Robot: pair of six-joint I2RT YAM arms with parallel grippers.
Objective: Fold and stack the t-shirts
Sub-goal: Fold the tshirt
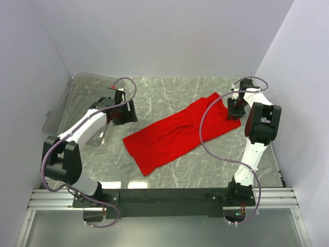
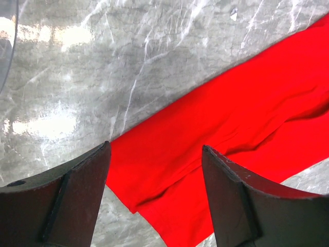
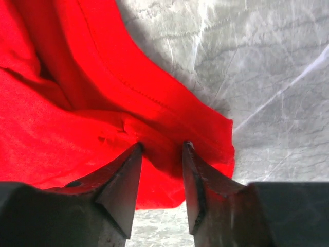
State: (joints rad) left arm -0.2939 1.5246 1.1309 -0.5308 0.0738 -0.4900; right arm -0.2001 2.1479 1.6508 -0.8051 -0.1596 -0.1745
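The red t-shirt (image 1: 177, 133) lies in a long, partly folded strip running diagonally across the marble table from near left to far right. My right gripper (image 1: 235, 110) is down at its far right end. In the right wrist view the jaws (image 3: 162, 146) stand partly open, with their tips pressed into the t-shirt (image 3: 77, 128) near its hemmed edge and a ridge of cloth between them. My left gripper (image 1: 125, 110) is open and empty, above bare table just left of the shirt. In the left wrist view the gripper (image 2: 157, 149) frames the shirt's (image 2: 216, 144) near-left end.
A clear plastic bin (image 1: 77, 98) stands at the far left, beside the left arm; its rim shows in the left wrist view (image 2: 6, 46). White walls close in the table (image 1: 169, 92) on three sides. The right arm's cable loops over the shirt.
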